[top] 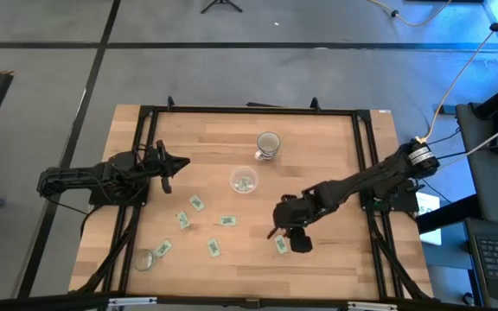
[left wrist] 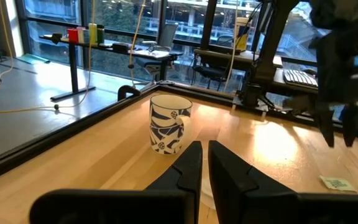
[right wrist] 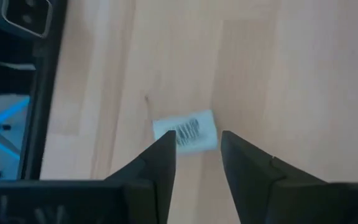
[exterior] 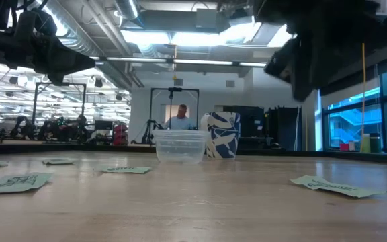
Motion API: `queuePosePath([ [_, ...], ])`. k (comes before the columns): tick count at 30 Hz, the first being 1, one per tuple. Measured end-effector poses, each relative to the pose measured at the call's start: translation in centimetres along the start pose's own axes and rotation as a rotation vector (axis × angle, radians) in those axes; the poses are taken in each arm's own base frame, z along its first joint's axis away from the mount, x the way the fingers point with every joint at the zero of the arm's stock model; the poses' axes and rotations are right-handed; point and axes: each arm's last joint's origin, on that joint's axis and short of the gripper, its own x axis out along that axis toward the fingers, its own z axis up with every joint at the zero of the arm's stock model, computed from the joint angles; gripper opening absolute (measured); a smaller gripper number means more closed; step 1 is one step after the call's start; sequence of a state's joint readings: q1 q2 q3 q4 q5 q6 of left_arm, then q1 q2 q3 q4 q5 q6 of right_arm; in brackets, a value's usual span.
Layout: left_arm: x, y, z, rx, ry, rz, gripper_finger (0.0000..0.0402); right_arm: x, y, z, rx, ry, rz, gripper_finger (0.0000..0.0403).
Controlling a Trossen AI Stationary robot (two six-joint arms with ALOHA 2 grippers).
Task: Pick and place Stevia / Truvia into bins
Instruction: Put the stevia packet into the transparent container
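Several pale green sachets lie flat on the wooden table: (top: 197, 203), (top: 182, 219), (top: 226, 220), (top: 213, 247), (top: 162, 248). Another sachet (top: 281, 245) lies under my right arm. The clear cup (top: 244, 180) stands mid-table with a sachet inside it. My right gripper (top: 275, 231) hovers open above that last sachet (right wrist: 185, 132), which shows just past its fingertips (right wrist: 197, 140) and is untouched. In the low view this sachet (exterior: 334, 186) lies flat, right of the cup (exterior: 179, 146). My left gripper (top: 175, 162) waits shut near the table's left edge (left wrist: 204, 149).
A blue-and-white patterned mug (top: 268, 145) stands beyond the cup, toward the far edge. A small flat clear round piece (top: 143, 259) lies near the left front corner. A black frame (top: 249, 111) runs around the table. A person (exterior: 179, 119) sits in the room behind.
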State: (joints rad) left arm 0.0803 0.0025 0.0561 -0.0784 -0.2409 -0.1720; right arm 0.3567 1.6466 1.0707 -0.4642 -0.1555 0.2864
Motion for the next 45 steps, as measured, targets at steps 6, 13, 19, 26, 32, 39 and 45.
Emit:
queuePosePath([
  [6, 0.0, 0.0, 0.0, 0.001, 0.0, 0.0, 0.0022, 2.2, -0.9, -1.9, -0.028, -0.098, 0.008, 0.0124],
  [13, 0.0, 0.0, 0.0, 0.002, 0.0, 0.0, 0.0022, 3.5, -1.6, -3.5, -0.058, -0.139, 0.006, 0.0124],
  [19, 0.0, 0.0, 0.0, 0.002, 0.0, 0.001, 0.0022, 5.6, -1.6, -4.0, -0.062, -0.108, 0.006, 0.0124],
  [26, 0.0, 0.0, 0.0, 0.002, 0.001, 0.001, 0.0022, 6.7, -1.5, -4.5, -0.036, -0.05, -0.002, 0.0124],
  [32, 0.0, 0.0, 0.0, 0.002, 0.002, 0.001, 0.0022, 6.8, -1.5, -4.5, -0.018, -0.052, -0.022, 0.0124],
  [39, 0.0, 0.0, 0.0, 0.002, 0.002, 0.001, 0.0022, 6.2, -1.3, -4.1, -0.022, -0.099, -0.02, 0.0124],
  [45, 0.0, 0.0, 0.0, 0.002, 0.003, 0.001, 0.0022, 6.1, -1.1, -4.1, -0.096, -0.109, -0.061, 0.0124],
])
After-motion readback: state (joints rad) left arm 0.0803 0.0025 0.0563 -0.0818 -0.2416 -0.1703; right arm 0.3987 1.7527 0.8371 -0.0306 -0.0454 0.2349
